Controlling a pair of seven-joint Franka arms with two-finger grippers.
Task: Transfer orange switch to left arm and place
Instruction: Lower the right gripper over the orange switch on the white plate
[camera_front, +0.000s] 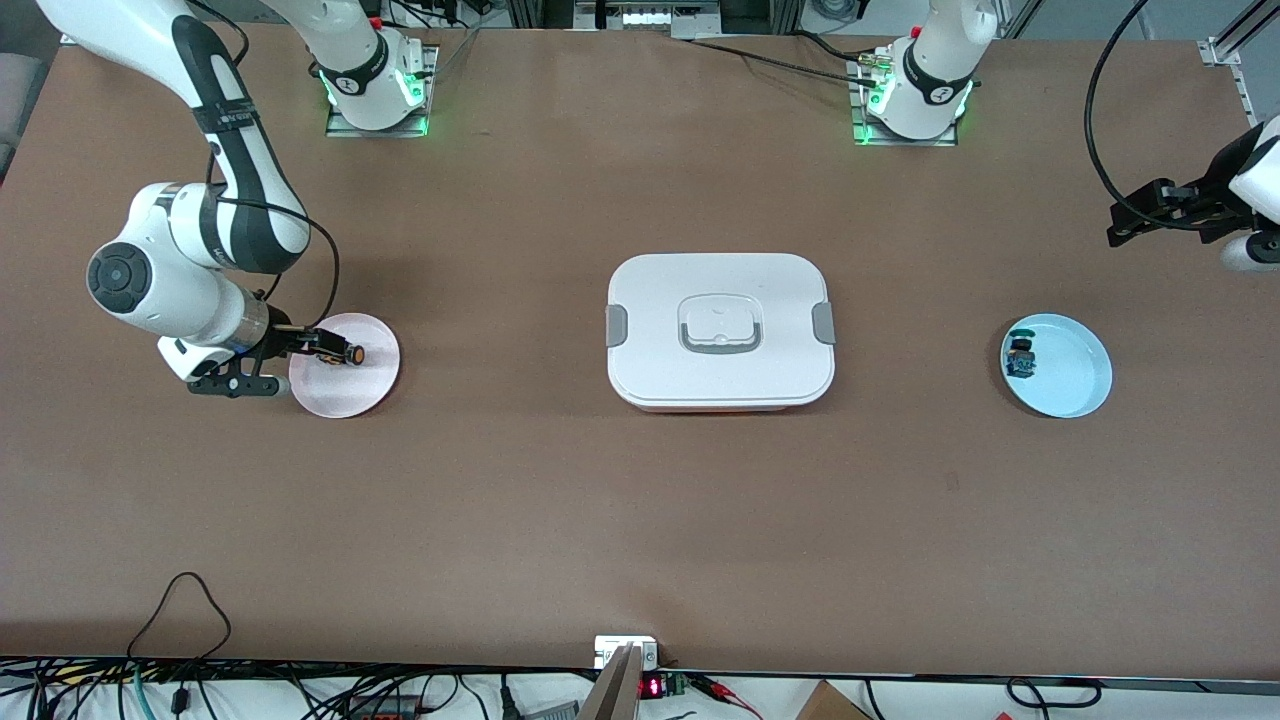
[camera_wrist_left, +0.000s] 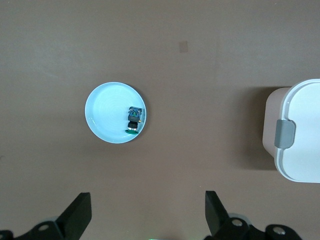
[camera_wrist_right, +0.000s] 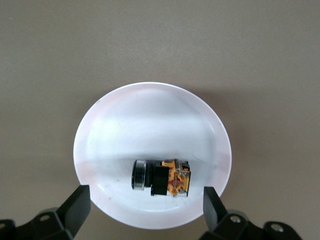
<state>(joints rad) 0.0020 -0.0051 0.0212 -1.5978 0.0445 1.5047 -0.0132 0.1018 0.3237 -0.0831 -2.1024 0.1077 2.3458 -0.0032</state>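
The orange switch (camera_front: 352, 353) lies on its side on a small pink plate (camera_front: 345, 395) toward the right arm's end of the table. In the right wrist view the orange switch (camera_wrist_right: 162, 177) lies on the pink plate (camera_wrist_right: 150, 120), ahead of and between the fingers. My right gripper (camera_front: 235, 385) (camera_wrist_right: 146, 210) is open and empty, a little above the plate's edge. My left gripper (camera_front: 1130, 222) (camera_wrist_left: 148, 215) is open and empty, up over the table at the left arm's end, and waits. The white box (camera_front: 720, 330) stands mid-table between the two plates.
A light blue plate (camera_front: 1075, 385) toward the left arm's end holds a similar blue-bodied part (camera_front: 1021, 358). The left wrist view shows the blue plate (camera_wrist_left: 107, 117), that part (camera_wrist_left: 134, 119) and a latched corner of the box (camera_wrist_left: 302, 135). Cables run along the table edge nearest the camera.
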